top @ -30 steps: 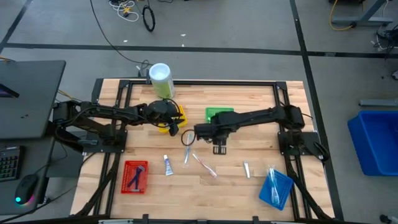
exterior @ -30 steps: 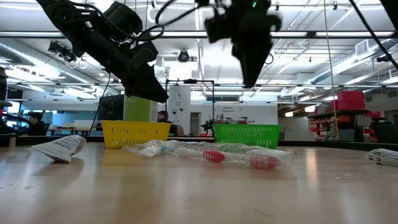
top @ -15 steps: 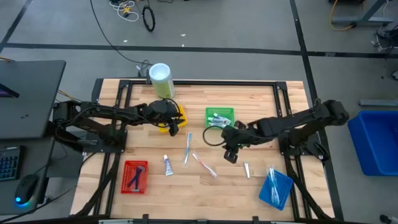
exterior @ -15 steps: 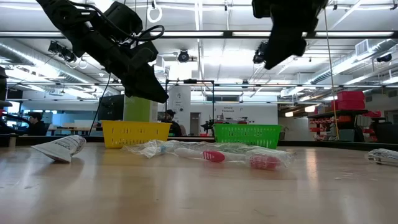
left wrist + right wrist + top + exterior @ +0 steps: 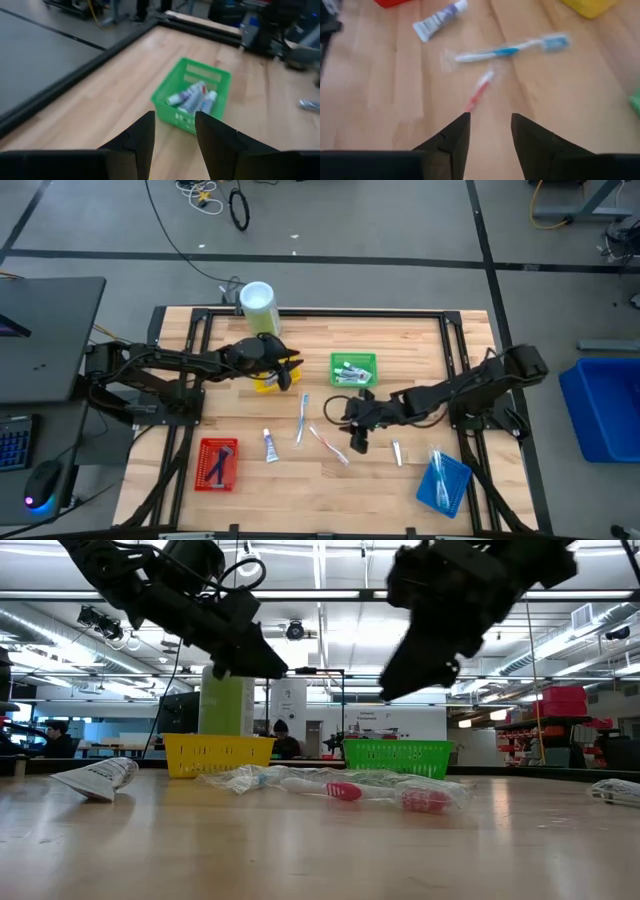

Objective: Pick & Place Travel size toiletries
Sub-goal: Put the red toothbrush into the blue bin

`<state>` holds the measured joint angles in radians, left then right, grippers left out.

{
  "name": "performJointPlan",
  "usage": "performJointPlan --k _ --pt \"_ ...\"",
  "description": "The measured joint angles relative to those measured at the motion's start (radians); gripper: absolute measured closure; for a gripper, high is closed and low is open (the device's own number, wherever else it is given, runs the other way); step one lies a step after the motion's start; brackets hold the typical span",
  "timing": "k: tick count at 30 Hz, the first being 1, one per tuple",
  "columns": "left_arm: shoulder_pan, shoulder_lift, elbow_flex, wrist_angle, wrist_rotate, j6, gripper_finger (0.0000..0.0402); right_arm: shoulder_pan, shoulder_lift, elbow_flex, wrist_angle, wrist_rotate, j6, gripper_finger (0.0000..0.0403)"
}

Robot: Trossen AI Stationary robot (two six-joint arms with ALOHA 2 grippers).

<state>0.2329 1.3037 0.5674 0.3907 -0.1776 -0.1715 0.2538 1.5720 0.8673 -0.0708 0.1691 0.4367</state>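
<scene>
The wrapped red toothbrush (image 5: 479, 92) lies on the table (image 5: 400, 480) beside the blue toothbrush (image 5: 507, 50), with a white tube (image 5: 438, 20) nearby and more tubes in the green basket (image 5: 192, 95). My right claw (image 5: 489, 131) hovers to the right of the red toothbrush, fingers spread and empty. My left claw (image 5: 174, 131) hangs spread over the yellow basket (image 5: 268, 380).

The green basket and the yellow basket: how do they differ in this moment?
The green basket stands near the table's middle, uncovered from above; the yellow basket is further left, partly hidden under the left gripper. The green basket holds a few small tubes; what the yellow basket holds cannot be seen. Both are small plastic mesh baskets standing upright on the table.
</scene>
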Motion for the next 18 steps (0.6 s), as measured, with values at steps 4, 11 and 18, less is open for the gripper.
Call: performJointPlan --k 4,11,18 --pt "0.000 0.000 0.000 0.021 -0.053 0.014 0.0254 0.005 0.098 0.048 0.070 -0.043 0.000 0.0231" --pt "0.000 0.000 0.000 0.040 -0.077 0.042 0.0254 0.013 0.290 0.172 0.085 -0.051 -0.026 0.0211" --pt "0.000 0.000 0.000 0.055 -0.077 0.079 0.0254 0.019 0.384 0.214 0.053 0.039 0.021 0.0217"
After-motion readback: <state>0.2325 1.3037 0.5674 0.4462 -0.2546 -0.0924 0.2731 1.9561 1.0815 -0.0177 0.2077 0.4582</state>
